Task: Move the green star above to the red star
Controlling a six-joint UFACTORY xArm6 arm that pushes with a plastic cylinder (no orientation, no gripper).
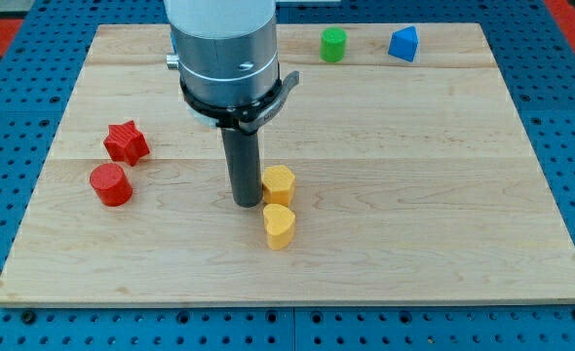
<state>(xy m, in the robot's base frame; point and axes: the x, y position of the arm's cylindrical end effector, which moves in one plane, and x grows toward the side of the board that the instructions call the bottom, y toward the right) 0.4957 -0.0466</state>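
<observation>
The red star [126, 142] lies at the view's left on the wooden board [443, 195]. No green star shows in this view; the arm's wide body covers part of the board's top middle. My tip [246, 203] rests on the board near the middle, just left of a yellow hexagonal block [279, 182] and touching or almost touching it. The tip is well to the right of the red star.
A red cylinder [110, 184] sits just below the red star. A yellow heart-shaped block [279, 225] lies below the yellow hexagon. A green cylinder [333, 45] and a blue block [402, 45] stand near the board's top edge, right of the arm.
</observation>
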